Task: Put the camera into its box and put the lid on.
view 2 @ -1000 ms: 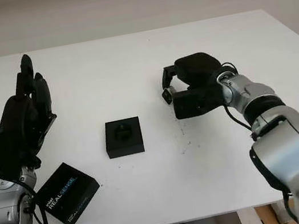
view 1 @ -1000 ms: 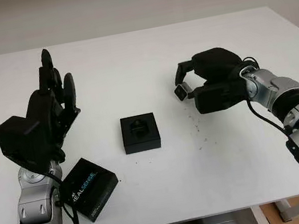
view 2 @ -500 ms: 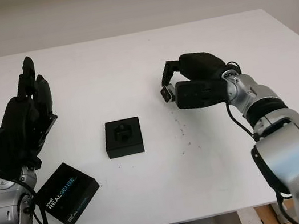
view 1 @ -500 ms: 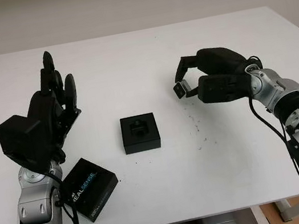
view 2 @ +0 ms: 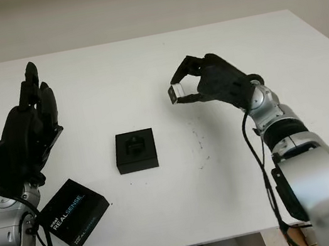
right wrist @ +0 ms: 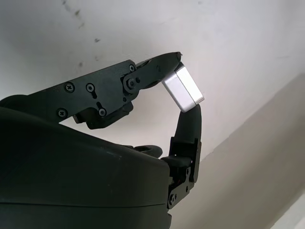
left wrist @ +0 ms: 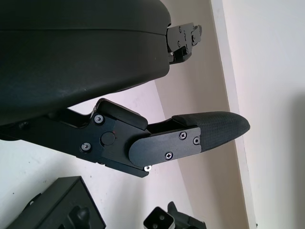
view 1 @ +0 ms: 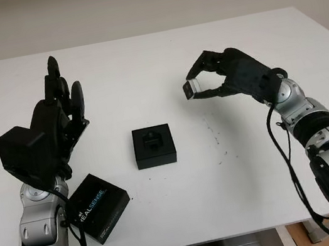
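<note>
Counter [view 1: 169, 224]: white, matte and flat, with a straight far edge against a pale wall [view 1: 143, 2]. A few dark specks [view 1: 216, 142] mark the surface right of the middle.

Box [view 1: 154, 146]: a small black square block, sitting flat near the counter's middle. Its top is open, and a dark moulded insert with a shaped recess shows inside.

Lid [view 1: 100, 207]: a flat black square with white and blue lettering on top. It lies turned at an angle close to the near edge, toward the left corner, well apart from the box.

Camera [view 1: 192, 89]: a small silver-grey block with rounded corners and a smooth metal look. It is up in the air over the right half of the counter, farther back than the box and to its right, touching nothing but me.

Right hand [view 1: 233, 76]: black and hard-shelled, raised off the counter. My fingers [right wrist: 157, 71] are clamped on the camera, one tip pressing on one end and another from the opposite side.

Left hand [view 1: 56, 123]: black, held upright above the left side of the counter, over the lid's side. It is open and holds nothing.
</note>
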`<state>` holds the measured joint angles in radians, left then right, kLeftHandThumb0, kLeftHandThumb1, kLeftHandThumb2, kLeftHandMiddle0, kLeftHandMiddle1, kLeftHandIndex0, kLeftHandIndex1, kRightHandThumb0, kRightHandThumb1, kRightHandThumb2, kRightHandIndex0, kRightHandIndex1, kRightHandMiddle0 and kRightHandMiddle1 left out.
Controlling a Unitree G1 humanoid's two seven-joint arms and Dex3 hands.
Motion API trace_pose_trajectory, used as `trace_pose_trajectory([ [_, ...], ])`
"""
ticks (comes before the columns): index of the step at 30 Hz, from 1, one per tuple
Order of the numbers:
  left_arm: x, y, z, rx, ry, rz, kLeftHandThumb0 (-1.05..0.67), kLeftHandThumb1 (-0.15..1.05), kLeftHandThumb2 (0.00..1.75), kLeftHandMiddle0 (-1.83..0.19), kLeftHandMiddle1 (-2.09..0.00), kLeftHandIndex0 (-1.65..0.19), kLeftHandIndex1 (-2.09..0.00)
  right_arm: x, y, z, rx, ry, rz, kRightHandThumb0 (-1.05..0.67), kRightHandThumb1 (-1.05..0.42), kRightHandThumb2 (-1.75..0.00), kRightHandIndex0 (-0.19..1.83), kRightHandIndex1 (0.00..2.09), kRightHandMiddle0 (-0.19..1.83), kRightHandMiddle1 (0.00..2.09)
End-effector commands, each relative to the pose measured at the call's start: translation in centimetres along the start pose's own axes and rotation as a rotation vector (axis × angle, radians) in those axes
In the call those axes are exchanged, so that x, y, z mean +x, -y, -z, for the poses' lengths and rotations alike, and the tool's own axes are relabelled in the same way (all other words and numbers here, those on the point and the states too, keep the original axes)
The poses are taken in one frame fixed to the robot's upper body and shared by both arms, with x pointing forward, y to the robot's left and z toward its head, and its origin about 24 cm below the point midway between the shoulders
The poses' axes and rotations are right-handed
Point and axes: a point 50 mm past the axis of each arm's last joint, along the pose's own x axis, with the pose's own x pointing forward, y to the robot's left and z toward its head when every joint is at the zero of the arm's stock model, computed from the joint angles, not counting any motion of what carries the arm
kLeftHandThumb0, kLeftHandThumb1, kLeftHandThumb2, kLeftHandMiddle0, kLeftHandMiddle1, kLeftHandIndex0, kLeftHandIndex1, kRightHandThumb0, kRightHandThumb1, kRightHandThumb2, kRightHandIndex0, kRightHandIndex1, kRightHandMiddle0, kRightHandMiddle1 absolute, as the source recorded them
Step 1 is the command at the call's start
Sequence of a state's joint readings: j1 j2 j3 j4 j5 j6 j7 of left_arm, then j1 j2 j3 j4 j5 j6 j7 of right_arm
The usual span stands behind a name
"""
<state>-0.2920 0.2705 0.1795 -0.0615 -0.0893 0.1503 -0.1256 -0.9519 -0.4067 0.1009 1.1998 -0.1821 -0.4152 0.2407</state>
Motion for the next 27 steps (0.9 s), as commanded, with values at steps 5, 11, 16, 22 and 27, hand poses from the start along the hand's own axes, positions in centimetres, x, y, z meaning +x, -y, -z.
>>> trace_pose_trajectory([
  [5,0.1,-0.1,-0.4,0.002,0.014,0.003,-0.82,1.05,0.65,0.19,0.0,0.19,0.0,-0.3,-0.8,-0.1,0.172,0.047,-0.02,-0.41,-1.05,-0.07,0.16,0.03,0.17,1.6],
  [11,0.2,-0.2,-0.4,0.016,0.017,0.006,-0.82,1.05,0.66,0.19,0.0,0.19,0.0,-1.2,-2.6,0.1,0.346,0.124,-0.038,-0.44,-1.04,-0.07,0.12,0.03,0.2,1.62],
  [16,0.2,-0.2,-0.4,0.018,0.017,0.007,-0.82,1.05,0.66,0.19,0.0,0.19,0.0,-1.9,-4.3,0.0,0.467,0.158,-0.072,-0.46,-1.03,-0.05,0.13,0.04,0.24,1.62],
  [22,0.2,-0.3,-0.5,0.014,0.017,0.007,-0.83,1.05,0.66,0.19,0.0,0.19,0.0,-3.0,-6.7,-0.7,0.529,0.185,-0.138,-0.49,-1.02,-0.05,0.13,0.05,0.27,1.63],
  [27,0.2,-0.3,-0.5,0.013,0.017,0.005,-0.83,1.05,0.65,0.19,0.0,0.19,0.0,-3.2,-7.9,-1.0,0.563,0.176,-0.171,-0.49,-1.01,-0.05,0.13,0.05,0.29,1.63],
])
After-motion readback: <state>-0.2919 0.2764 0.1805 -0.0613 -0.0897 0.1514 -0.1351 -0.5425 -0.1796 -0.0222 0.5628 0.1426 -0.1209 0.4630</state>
